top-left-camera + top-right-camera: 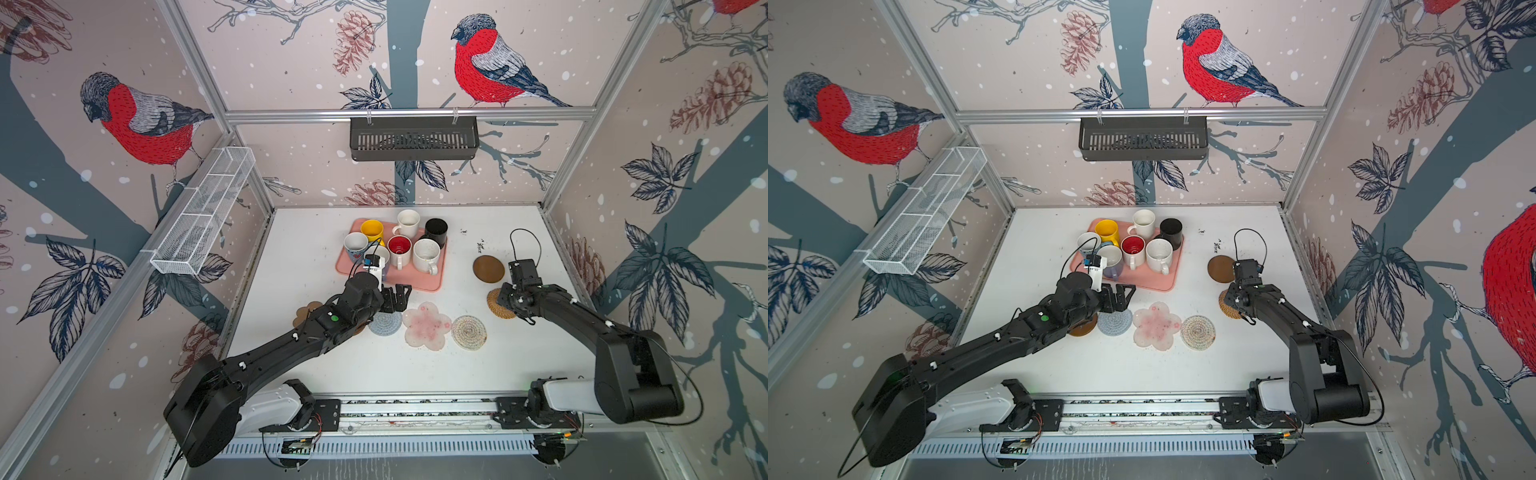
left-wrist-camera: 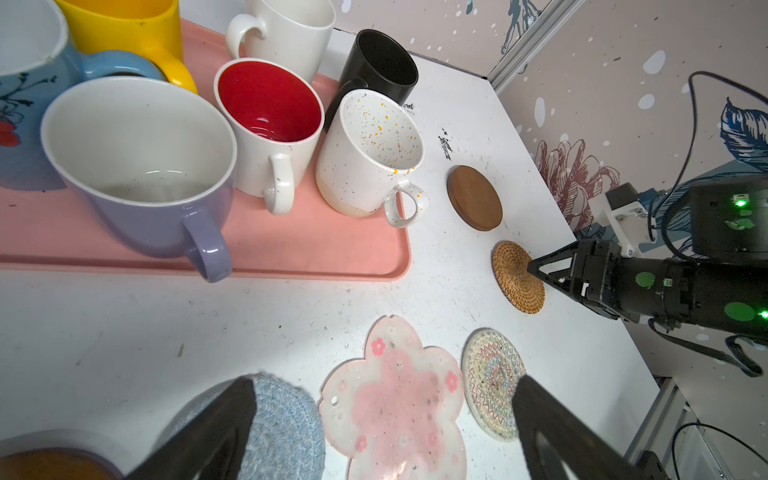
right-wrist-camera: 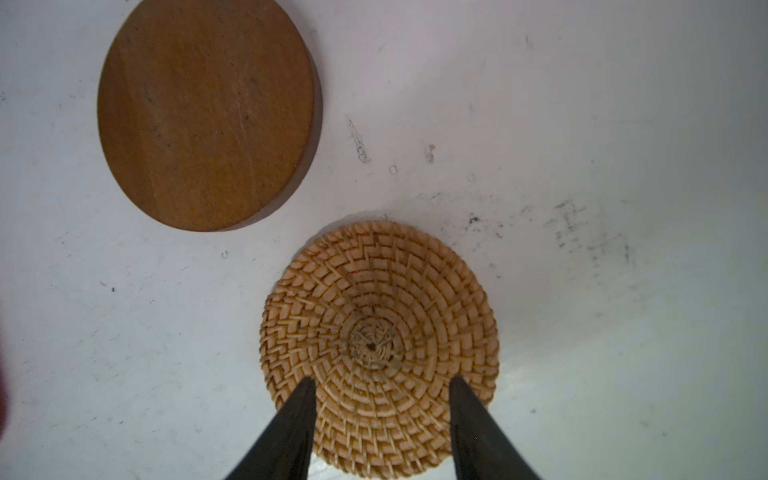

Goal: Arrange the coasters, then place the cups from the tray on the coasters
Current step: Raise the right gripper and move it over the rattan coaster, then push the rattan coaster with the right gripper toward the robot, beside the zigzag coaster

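While the right tool is poised half-open over the round golden rattan coaster, the left tool is held wide; both empty.

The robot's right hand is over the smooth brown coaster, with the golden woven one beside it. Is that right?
No. The right hand is over the golden woven coaster, with the smooth brown coaster beside it. The right wrist view shows this most clearly.
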Robot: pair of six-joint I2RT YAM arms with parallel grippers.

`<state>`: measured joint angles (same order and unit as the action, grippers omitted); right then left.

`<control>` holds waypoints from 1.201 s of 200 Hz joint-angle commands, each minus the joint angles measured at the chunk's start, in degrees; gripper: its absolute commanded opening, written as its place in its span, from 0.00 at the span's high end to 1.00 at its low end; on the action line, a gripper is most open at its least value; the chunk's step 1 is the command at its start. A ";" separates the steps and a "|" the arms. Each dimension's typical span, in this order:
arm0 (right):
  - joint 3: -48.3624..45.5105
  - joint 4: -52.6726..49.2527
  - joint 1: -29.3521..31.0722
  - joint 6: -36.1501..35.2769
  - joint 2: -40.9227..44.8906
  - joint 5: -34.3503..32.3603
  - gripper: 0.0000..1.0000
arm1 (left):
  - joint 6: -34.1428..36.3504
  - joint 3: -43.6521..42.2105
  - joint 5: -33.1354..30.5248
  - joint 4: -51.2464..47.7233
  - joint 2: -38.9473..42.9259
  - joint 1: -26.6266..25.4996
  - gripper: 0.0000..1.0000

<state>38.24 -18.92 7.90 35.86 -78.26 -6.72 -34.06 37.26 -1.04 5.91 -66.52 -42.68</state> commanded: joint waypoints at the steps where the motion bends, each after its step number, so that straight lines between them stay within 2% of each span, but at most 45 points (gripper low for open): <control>1: -0.78 1.51 0.18 -0.18 -0.76 0.39 0.47 | 0.72 -1.31 0.60 1.83 1.48 -0.20 0.03; 62: -5.39 2.92 1.05 1.52 -0.53 -0.15 0.47 | -0.65 -7.17 0.40 2.00 4.46 -0.65 0.03; 148: -10.15 -0.12 1.33 5.58 3.53 -2.35 0.48 | -0.82 -8.77 0.41 2.72 5.69 -1.45 0.03; 240: -14.86 -2.73 3.41 14.38 9.53 0.10 0.47 | -0.89 -11.28 0.66 3.32 8.77 -1.61 0.03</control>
<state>24.38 -11.84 10.44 46.00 -68.23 -9.93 -34.70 26.35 -1.06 7.33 -58.28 -44.23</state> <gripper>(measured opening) 0.529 0.967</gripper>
